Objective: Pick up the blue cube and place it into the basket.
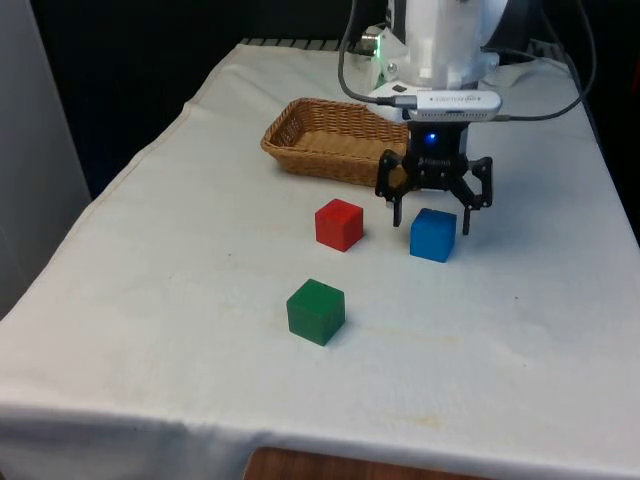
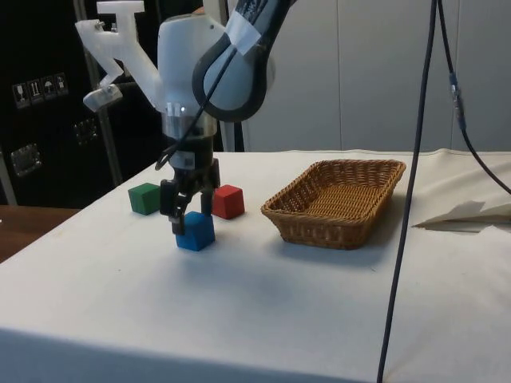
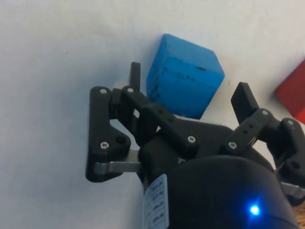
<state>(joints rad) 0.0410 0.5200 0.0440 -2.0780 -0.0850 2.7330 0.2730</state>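
Black two-finger gripper (image 1: 433,215) hangs spread wide just above the blue cube (image 1: 433,235) in the front view, one finger on either side of the cube's top and neither touching it. A red cube (image 1: 339,224) lies near the blue one on the front view's left, a green cube (image 1: 316,311) sits nearer the camera, and a rectangular woven wicker basket (image 1: 330,140) rests behind them on the white tablecloth (image 1: 150,300).

From the side view, the gripper (image 2: 188,219) points straight down over the blue cube (image 2: 196,231), which rests on the cloth, well apart from the basket (image 2: 339,203); the red cube (image 2: 228,201) and green cube (image 2: 144,198) lie behind it.

At the wrist view, the gripper (image 3: 188,93) has its fingers (image 3: 243,100) parted around the blue cube (image 3: 183,76).
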